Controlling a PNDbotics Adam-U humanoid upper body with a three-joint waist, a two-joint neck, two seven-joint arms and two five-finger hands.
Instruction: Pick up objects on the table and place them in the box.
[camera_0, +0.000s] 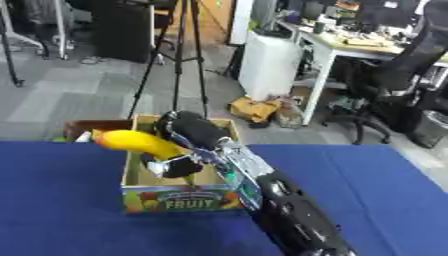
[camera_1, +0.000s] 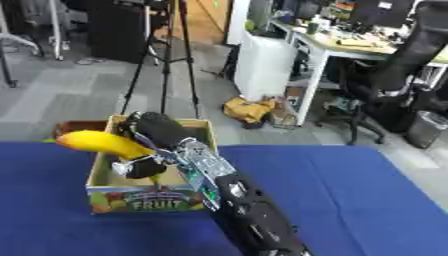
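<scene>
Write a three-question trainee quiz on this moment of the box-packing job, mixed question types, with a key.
1. True or false: the right hand holds the banana over the cardboard box.
2. Which word is printed on the box's front? A) FRUIT B) TOYS C) BREAD
3. Fill in: the cloth covering the table is ____.

Key: 1 true; 2 A; 3 blue.
</scene>
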